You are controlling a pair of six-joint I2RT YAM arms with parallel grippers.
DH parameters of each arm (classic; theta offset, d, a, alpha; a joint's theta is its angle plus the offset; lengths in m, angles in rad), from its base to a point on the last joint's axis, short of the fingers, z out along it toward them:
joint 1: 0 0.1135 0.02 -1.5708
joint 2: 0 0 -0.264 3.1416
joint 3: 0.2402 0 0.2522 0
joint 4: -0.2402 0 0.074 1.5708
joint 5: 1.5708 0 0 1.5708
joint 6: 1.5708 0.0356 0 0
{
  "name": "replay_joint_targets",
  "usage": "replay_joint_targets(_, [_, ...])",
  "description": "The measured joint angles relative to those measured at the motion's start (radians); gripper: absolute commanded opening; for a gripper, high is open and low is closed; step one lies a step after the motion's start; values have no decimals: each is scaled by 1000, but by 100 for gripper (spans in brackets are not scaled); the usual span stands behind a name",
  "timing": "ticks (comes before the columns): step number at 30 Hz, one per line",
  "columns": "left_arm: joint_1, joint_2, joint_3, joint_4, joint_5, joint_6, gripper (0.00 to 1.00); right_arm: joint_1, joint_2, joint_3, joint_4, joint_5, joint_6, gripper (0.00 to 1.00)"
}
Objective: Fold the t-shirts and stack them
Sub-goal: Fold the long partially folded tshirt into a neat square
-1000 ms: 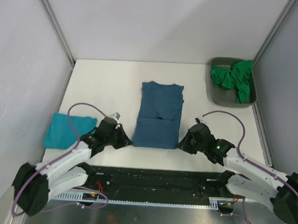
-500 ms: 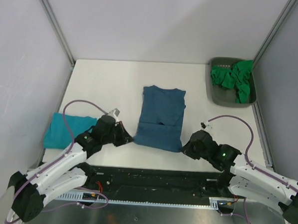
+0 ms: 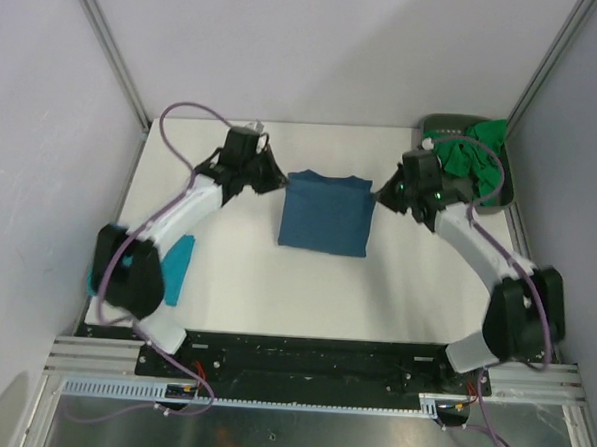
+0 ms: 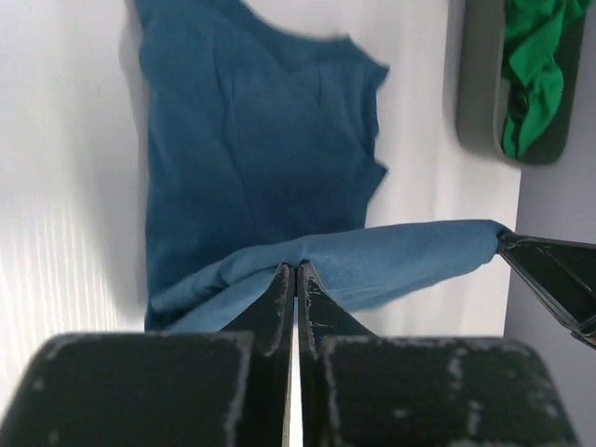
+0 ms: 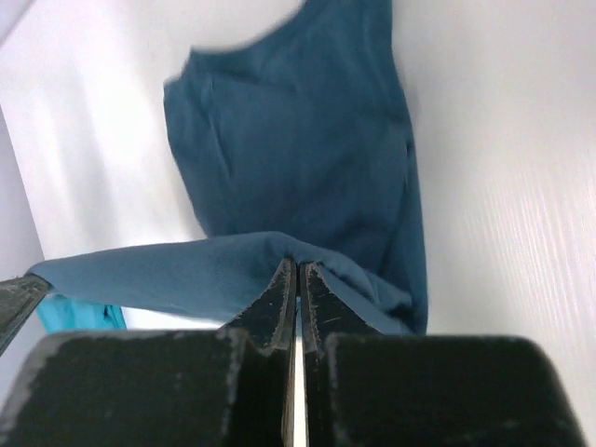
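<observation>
- The white table [image 3: 236, 270] carries all the cloth, and both arms reach from its near edge into its far half
- The left arm [image 3: 184, 213] stretches forward and bends inward, with its wrist by the far-left corner of the dark steel-blue t-shirt [image 3: 326, 213]
- The right arm [image 3: 473, 243] mirrors it, with its wrist by the shirt's far-right corner, just in front of the dark grey tray [image 3: 444, 119]
- The dark steel-blue t-shirt lies mid-table between the two grippers; one edge is lifted and pulled into a taut band from gripper to gripper, above the flat layer that shows the neckline
- The tray sits at the far-right corner and holds the crumpled bright green t-shirts [image 3: 477, 158]
- The turquoise t-shirt [image 3: 179, 267] lies near the left edge, well apart from the blue one and partly hidden behind the left arm
- The left gripper [image 4: 295, 270] is clenched on the band's left end, fingers pressed together with blue cloth pinched between them
- The right gripper [image 5: 297, 265] is clenched the same way on the band's right end
</observation>
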Motion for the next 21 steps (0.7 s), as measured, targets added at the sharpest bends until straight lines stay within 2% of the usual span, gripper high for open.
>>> replay_joint_targets(6, [88,457,396,18,62,48,0,-118,426,298,137,-100,-69,0])
replay_joint_targets(11, [130,834,706,45,124,63,0,-168,814,611,159,-156,-92,0])
replay_joint_targets(15, [150,951,767,55,167,47,0,-188,989,771,137,-198,-94,0])
replay_joint_targets(18, [156,951,782,55,162,47,0,-189,1013,822,129,-198,-103,0])
replay_joint_targets(21, [154,950,774,58,161,47,0,-185,1014,803,135,-198,-103,0])
